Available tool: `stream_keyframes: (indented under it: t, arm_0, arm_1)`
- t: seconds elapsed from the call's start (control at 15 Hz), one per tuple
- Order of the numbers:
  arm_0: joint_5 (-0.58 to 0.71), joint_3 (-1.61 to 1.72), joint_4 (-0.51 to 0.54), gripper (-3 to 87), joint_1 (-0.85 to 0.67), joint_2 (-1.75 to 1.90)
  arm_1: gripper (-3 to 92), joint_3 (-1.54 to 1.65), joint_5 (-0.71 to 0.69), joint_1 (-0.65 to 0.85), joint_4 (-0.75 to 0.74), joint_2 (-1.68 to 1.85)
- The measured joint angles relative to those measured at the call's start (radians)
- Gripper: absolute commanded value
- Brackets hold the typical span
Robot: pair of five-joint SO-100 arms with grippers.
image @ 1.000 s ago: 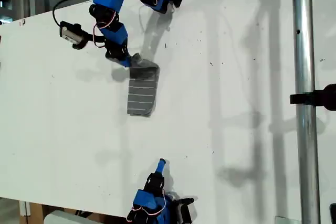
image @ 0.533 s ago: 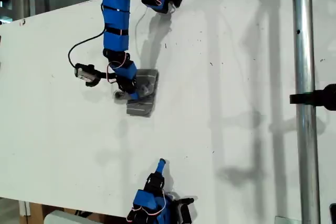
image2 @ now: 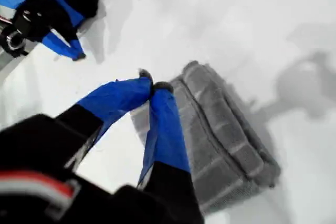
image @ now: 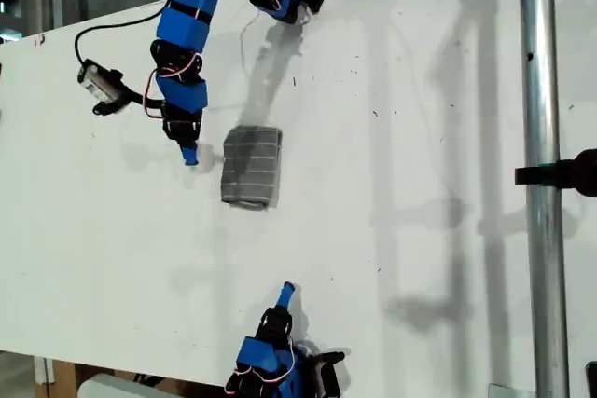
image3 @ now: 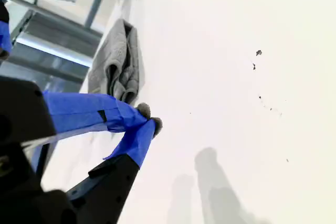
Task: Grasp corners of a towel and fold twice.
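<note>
Towel (image: 251,167): folded packet, mid-table (image: 420,184). My first gripper (image: 190,157): just beside it, jaws closed, empty. My second gripper (image: 287,289): closed, empty, well apart. Folding apparently complete; next, retreat.

a grey towel (image: 252,167) with thin white stripes lies on a white table (image: 420,258); both grippers are blue.

Exterior view: high above, facing down on the white counter (image: 392,184), far off. Wrist views: each riding close behind own claw, looking along it, low over the counter. Shared by all three: the folded towel (image: 251,166) (image2: 220,140) (image3: 116,62).
</note>
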Motion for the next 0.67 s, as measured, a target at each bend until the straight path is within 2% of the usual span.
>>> stream_keyframes:
  t: [0.2, 0.4, 0.47, 0.6, 0.67]
  arm_0:
    - [-0.086, 0.000, 0.037, -2.6, -0.020, 0.000]
    - [-0.184, 0.000, 0.091, -1.8, -0.028, 0.000]
    - [-0.218, 0.000, 0.109, -1.0, -0.028, 0.000]
    - [-0.322, 0.000, 0.137, -0.6, -0.028, 0.000]
    - [-0.293, 0.000, 0.140, -0.6, -0.031, 0.002]
  arm_1:
    - [-0.2, 0.430, 0.074, 0.014, 0.298, 0.457]
    - [-0.2, 0.833, 0.249, -0.005, 0.512, 1.012]
    - [-0.2, 0.930, 0.298, -0.026, 0.558, 1.158]
    - [7.8, 0.994, 0.449, -0.015, 0.713, 1.330]
    - [8.4, 1.003, 0.486, -0.023, 0.750, 1.339]
